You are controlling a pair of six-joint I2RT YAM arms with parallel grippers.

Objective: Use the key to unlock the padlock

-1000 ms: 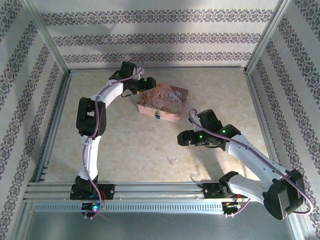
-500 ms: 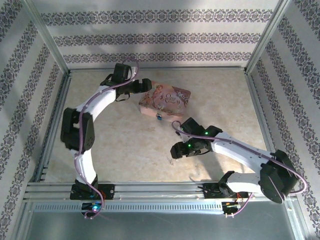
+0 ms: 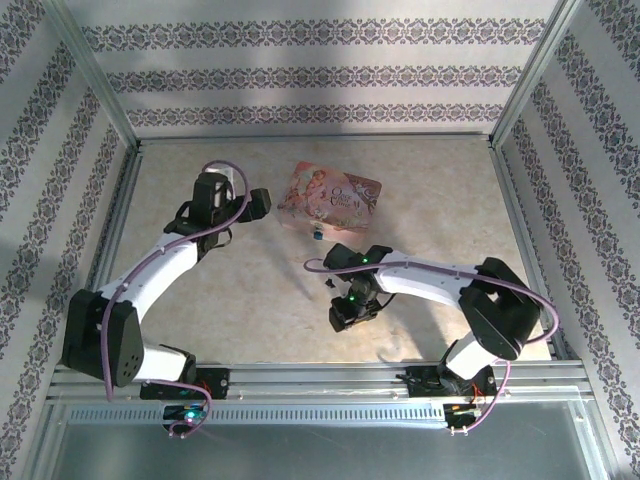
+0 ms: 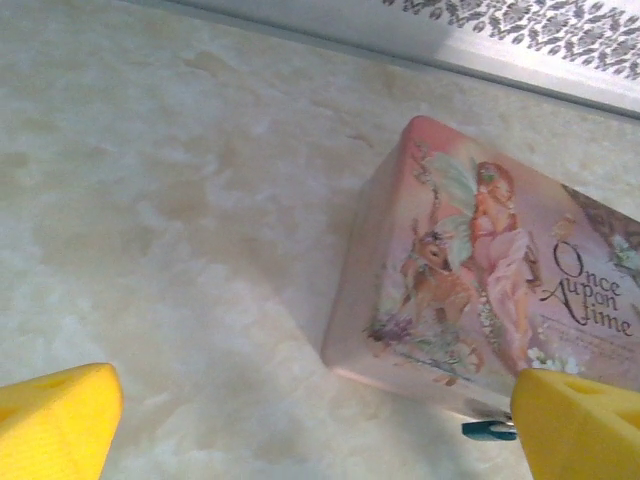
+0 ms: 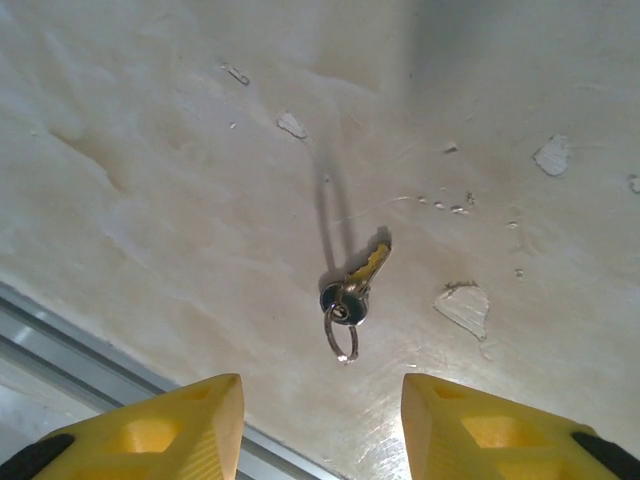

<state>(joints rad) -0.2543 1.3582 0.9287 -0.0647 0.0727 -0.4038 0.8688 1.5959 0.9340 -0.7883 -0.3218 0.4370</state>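
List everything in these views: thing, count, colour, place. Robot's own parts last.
tin box: one, pink with a fairy picture, far middle of the table.
padlock: one, silvery with blue, at the tin box's near side.
key: one, metallic with a yellowish blade, on a ring, flat on the table.
flakes: several, whitish, scattered on the table around the key.
table: one, beige marbled.
walls: three, white with dark floral bands, around the table.
left gripper: one, yellow fingers, open, left of the tin box and apart from it.
right gripper: one, yellow fingers, half open and closing, above the key, not touching it.
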